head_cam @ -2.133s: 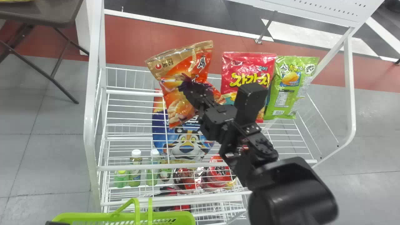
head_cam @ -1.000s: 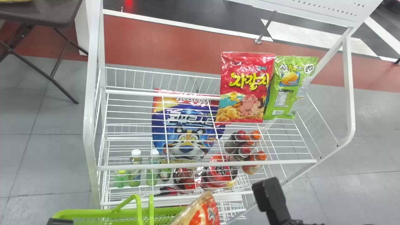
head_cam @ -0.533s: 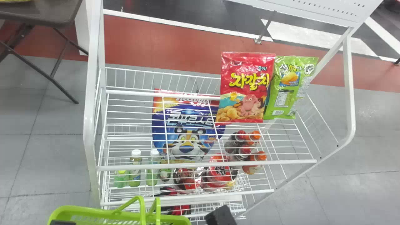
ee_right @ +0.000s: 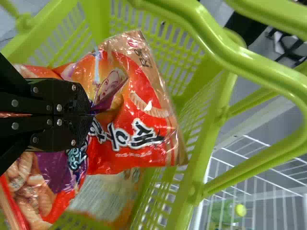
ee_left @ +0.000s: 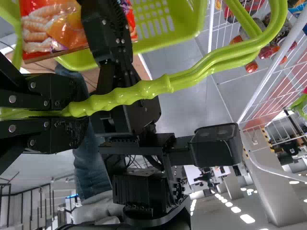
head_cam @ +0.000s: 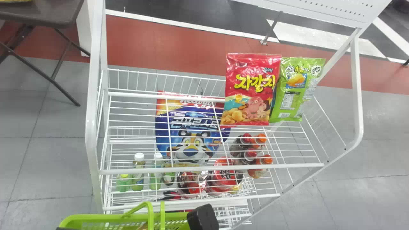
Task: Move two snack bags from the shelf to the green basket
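Observation:
At the head view's bottom edge, the right arm, its gripper's wrist part [head_cam: 203,218] showing, stands over the green basket [head_cam: 96,218]; a dark part of the left gripper [head_cam: 66,228] is at the basket's left corner. In the left wrist view the left gripper [ee_left: 76,111] is closed around the basket's handle [ee_left: 139,95]. In the right wrist view the right gripper [ee_right: 90,115] pinches the orange snack bag [ee_right: 136,120], which is inside the basket walls. Another package [ee_right: 108,194] lies beneath it. On the shelf [head_cam: 211,168] stand a red snack bag [head_cam: 249,89] and a green one [head_cam: 295,89].
Below the wire shelf's top level are a blue cereal bag [head_cam: 191,134], several bottles [head_cam: 250,153] and red packages [head_cam: 223,175]. White frame posts [head_cam: 92,121] rise at both sides. A brown folding table [head_cam: 48,14] stands at the far left.
The right gripper has carried the orange bag from above the shelf down toward the robot and left into the basket. The basket has shifted slightly. The red and green bags have not moved.

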